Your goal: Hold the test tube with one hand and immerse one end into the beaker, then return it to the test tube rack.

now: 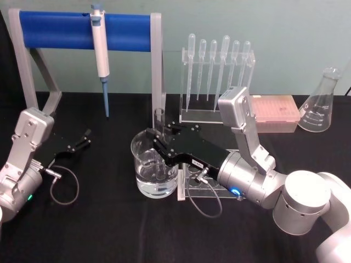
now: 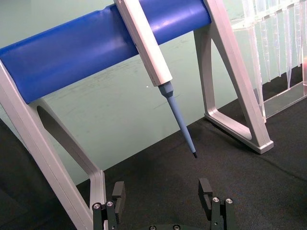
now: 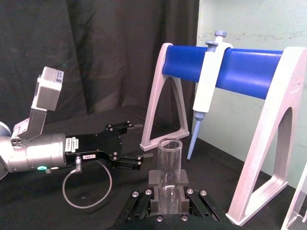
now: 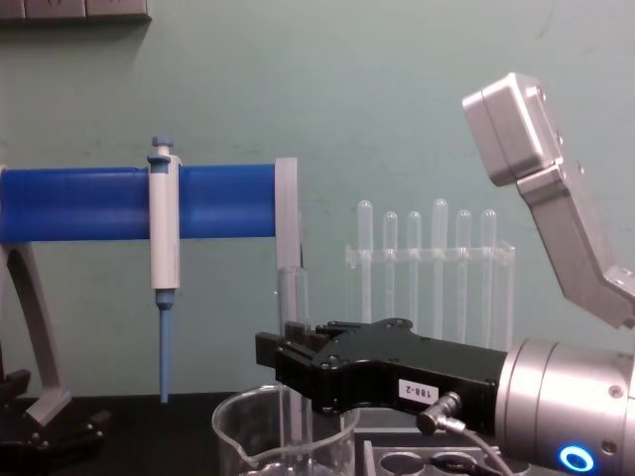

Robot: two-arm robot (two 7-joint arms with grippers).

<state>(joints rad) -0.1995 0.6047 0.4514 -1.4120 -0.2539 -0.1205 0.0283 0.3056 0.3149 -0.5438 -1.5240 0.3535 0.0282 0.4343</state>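
The test tube [image 1: 159,116] is a clear glass tube standing upright, its open rim on top. My right gripper [image 1: 156,140] is shut on its middle, and the black pads [image 3: 154,181] press on both sides of the glass in the right wrist view. The tube's lower end [image 4: 295,421] dips inside the wide clear beaker [image 1: 143,170], which holds clear liquid near the table's centre. The beaker's spouted rim [image 4: 230,424] shows low in the chest view, under my right gripper [image 4: 298,365]. My left gripper [image 1: 84,138] rests open at the left, holding nothing.
A white-and-blue micropipette [image 1: 100,49] hangs on a blue-bar stand [image 1: 55,34] at the back left. A rack of thin plastic pipettes [image 1: 216,71], a pink tip box [image 1: 274,112] and a conical flask [image 1: 321,104] stand behind. A clear holed rack [image 1: 197,183] lies under my right arm.
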